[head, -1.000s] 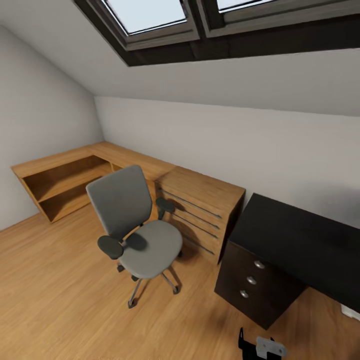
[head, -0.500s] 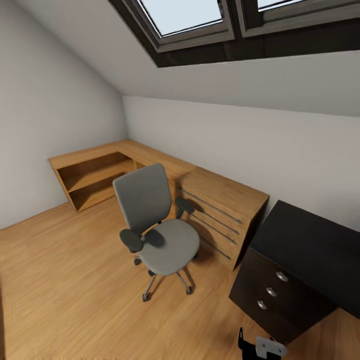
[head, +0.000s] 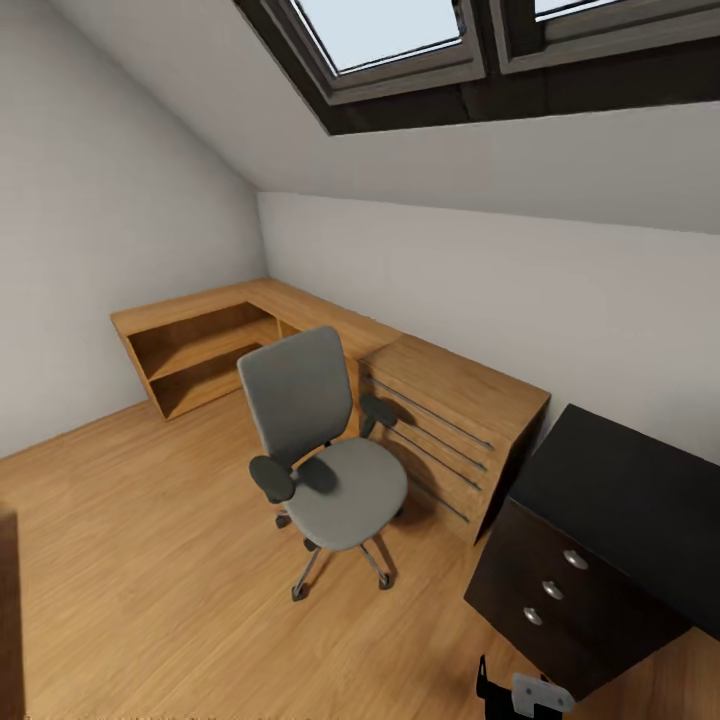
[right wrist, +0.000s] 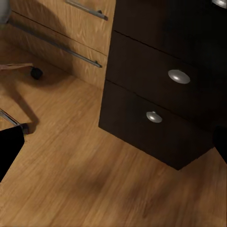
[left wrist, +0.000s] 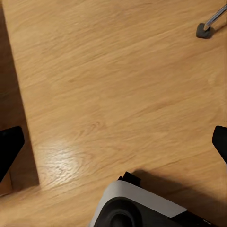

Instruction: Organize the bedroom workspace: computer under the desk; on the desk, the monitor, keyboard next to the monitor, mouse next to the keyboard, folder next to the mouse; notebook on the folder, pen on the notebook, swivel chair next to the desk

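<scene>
Chair (head: 325, 455) seat's bare, sits at 9 o'clock of the counter (head: 620, 480); both pincers wide open, empty; next job: roll it closer

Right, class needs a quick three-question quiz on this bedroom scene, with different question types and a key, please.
1. True or false: a blue folder lies on the seat of the swivel chair.
2. How many silver knobs show on the black drawer unit in the head view?
3. What stands directly between the chair and the black desk? A) wooden cabinet B) bed C) computer

Key: 1 false, the seat is bare. 2 three. 3 A.
</scene>
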